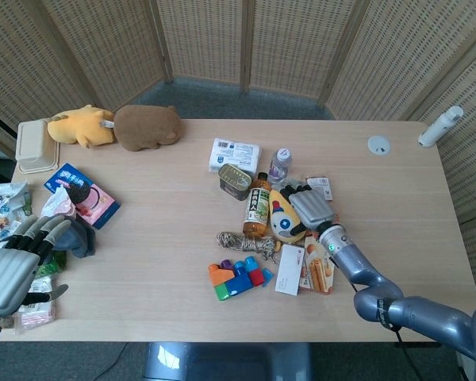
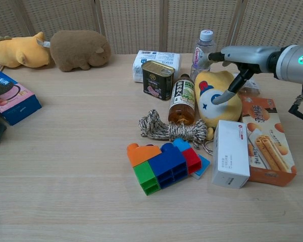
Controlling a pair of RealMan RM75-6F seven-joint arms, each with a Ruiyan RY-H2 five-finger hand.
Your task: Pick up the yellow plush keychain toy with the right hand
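Note:
The yellow plush keychain toy (image 1: 283,216) (image 2: 215,100), with a white face and a red-and-blue patch, lies in the middle clutter between a brown tea bottle (image 2: 182,99) and an orange biscuit box (image 2: 267,139). My right hand (image 1: 310,207) (image 2: 237,65) hovers over the toy's right side with its fingers spread. Its thumb tip rests on the toy's face, and the other fingers (image 2: 214,55) reach over the toy's top toward a water bottle (image 2: 202,48). The toy still lies on the table. My left hand (image 1: 13,265) hovers with its fingers apart and nothing in it at the table's left edge.
Around the toy are a tin can (image 2: 157,79), a rope bundle (image 2: 167,129), coloured blocks (image 2: 161,164), a white carton (image 2: 231,154) and a white pack (image 2: 157,62). A yellow plush (image 2: 20,51) and a brown plush (image 2: 81,49) lie at the back left. Snack packets crowd the left edge.

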